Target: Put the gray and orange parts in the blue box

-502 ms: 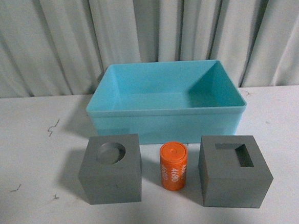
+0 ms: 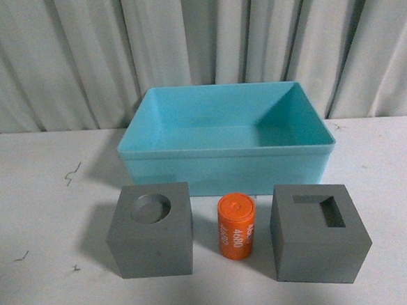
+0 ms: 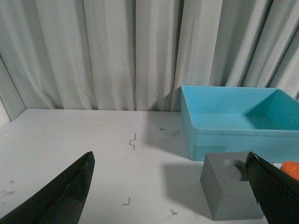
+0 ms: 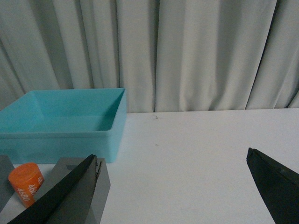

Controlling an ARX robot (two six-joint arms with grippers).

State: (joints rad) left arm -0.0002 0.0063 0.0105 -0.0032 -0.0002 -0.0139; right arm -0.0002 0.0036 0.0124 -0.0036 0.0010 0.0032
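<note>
The left end effector (image 3: 169, 156) and the right end effector (image 4: 172, 154) both hang released, fingers spread wide with nothing between them, each well above the white desk (image 2: 39, 206). Nearest the robot, three parts stand in a row on the desk. The matte gray cube with a round hole on top (image 2: 150, 229) is to the left. The small orange cylinder printed "4680" (image 2: 237, 227) stands upright in the middle. The matte gray cube with a rectangular hole on top (image 2: 318, 235) is to the right. The cylinder sits just beside each cube without touching. Behind them, the large light blue plastic box (image 2: 225, 166) holds none of the parts, so the step in hand looks like a first reach and pick. Each cube is broad, so it probably needs a fully opened grip set squarely across two flat opposite faces. Taking the near and far faces should keep the fingers out of the narrow gaps beside the cylinder, which would likely topple if nudged. Any part should rise above the box's front rim before crossing, then be let go low inside. Pale gray curtains (image 2: 57, 58) close the background.
</note>
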